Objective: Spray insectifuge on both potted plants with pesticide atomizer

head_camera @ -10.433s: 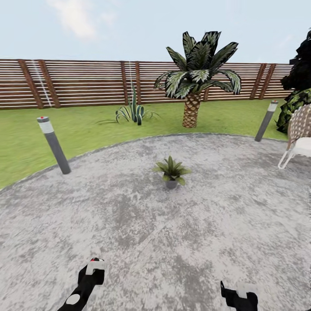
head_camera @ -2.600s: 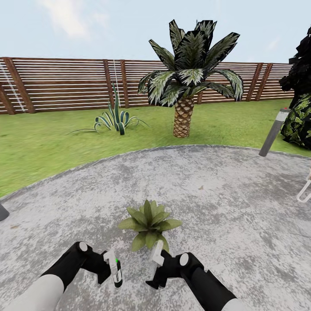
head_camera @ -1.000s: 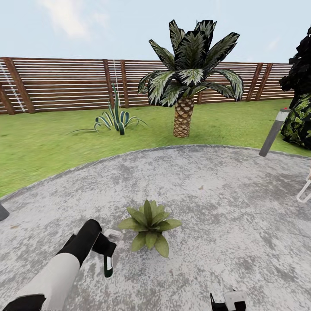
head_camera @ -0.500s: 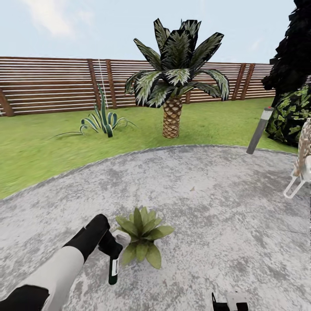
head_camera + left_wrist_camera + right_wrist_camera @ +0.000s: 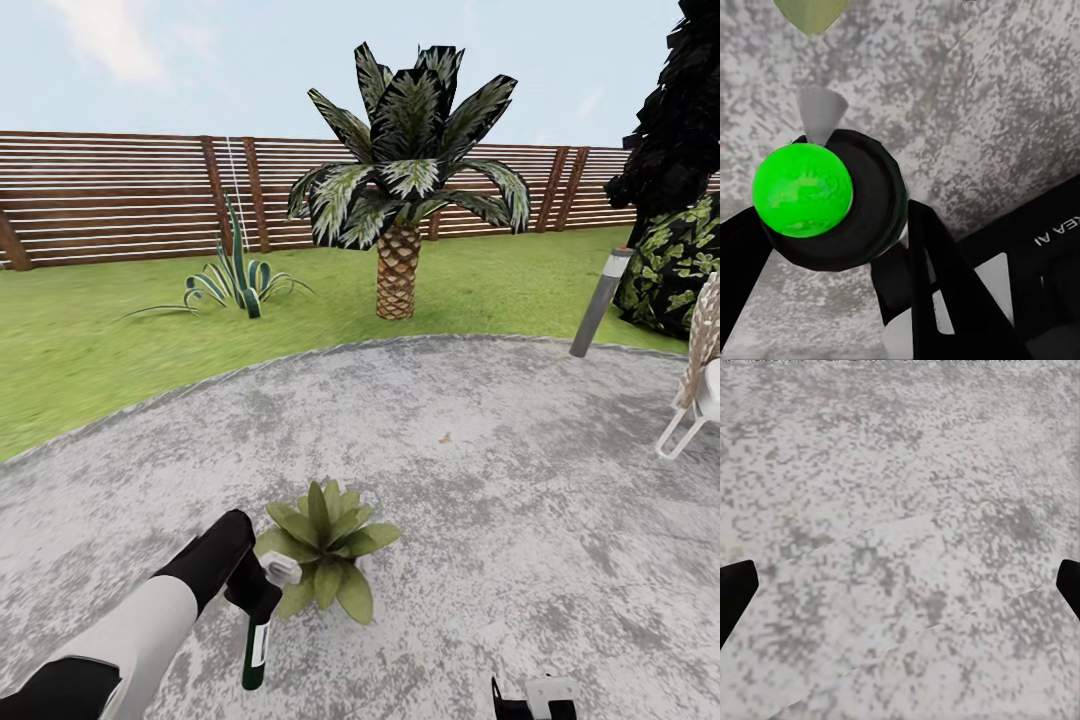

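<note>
Spray bottle held beside the potted plant

Spray bottle (image 5: 256,648) hangs at lower left of the head view, pinched in the left gripper (image 5: 262,592), just beside the potted plant (image 5: 325,545) on the patio (image 5: 500,480). Right gripper (image 5: 530,695), at the bottom edge, has its jaws spread wide

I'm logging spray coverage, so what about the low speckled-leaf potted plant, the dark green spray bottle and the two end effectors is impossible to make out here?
- Low speckled-leaf potted plant: its pot is hidden under the leaves in the head view.
- Dark green spray bottle: label too small to read, though a pale cone of spray can be made out.
- Left end effector: its fingers are hard to separate from the bottle in the head view.
- Right end effector: cut off by the head view's bottom edge.
</note>
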Available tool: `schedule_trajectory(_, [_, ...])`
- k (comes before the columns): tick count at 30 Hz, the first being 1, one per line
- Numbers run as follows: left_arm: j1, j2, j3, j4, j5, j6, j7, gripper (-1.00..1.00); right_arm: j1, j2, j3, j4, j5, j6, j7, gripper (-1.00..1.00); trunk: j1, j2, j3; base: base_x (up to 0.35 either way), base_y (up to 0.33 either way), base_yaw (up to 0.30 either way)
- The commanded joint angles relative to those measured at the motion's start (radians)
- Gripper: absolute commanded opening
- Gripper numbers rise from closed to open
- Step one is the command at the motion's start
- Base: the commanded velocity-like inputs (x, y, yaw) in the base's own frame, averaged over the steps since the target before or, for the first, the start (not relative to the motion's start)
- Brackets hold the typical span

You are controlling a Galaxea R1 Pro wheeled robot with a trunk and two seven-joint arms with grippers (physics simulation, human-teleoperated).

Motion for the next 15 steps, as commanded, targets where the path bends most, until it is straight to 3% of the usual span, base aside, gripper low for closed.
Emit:
schedule_trajectory(1, [0.000, -0.001, -0.001, -0.001, -0.014, 0.003, -0.011, -1.00, -0.001, 0.000, -0.004, 0.002, 0.011, -0.003, -0.006, 1.00, 0.000, 0.000, -0.001, 0.137, -0.009, 0.000])
schedule_trajectory(6, [-0.001, -0.003, 0.000, -0.001, -0.018, 0.004, -0.012, -1.00, -0.001, 0.000, -0.004, 0.002, 0.011, -0.003, -0.006, 1.00, 0.000, 0.000, -0.001, 0.241, -0.136, 0.000])
schedule_trajectory(10, [-0.002, -0.004, -0.001, -0.001, -0.018, 0.002, -0.012, -1.00, 0.000, 0.001, -0.004, 0.003, 0.012, -0.003, -0.006, 1.00, 0.000, 0.000, -0.001, 0.074, -0.059, 0.000])
schedule_trajectory(15, [-0.021, -0.011, -0.046, -0.001, -0.018, 0.005, -0.036, -1.00, -0.001, 0.001, -0.004, 0.003, 0.012, -0.003, -0.006, 1.00, 0.000, 0.000, -0.001, 0.006, -0.005, 0.000])
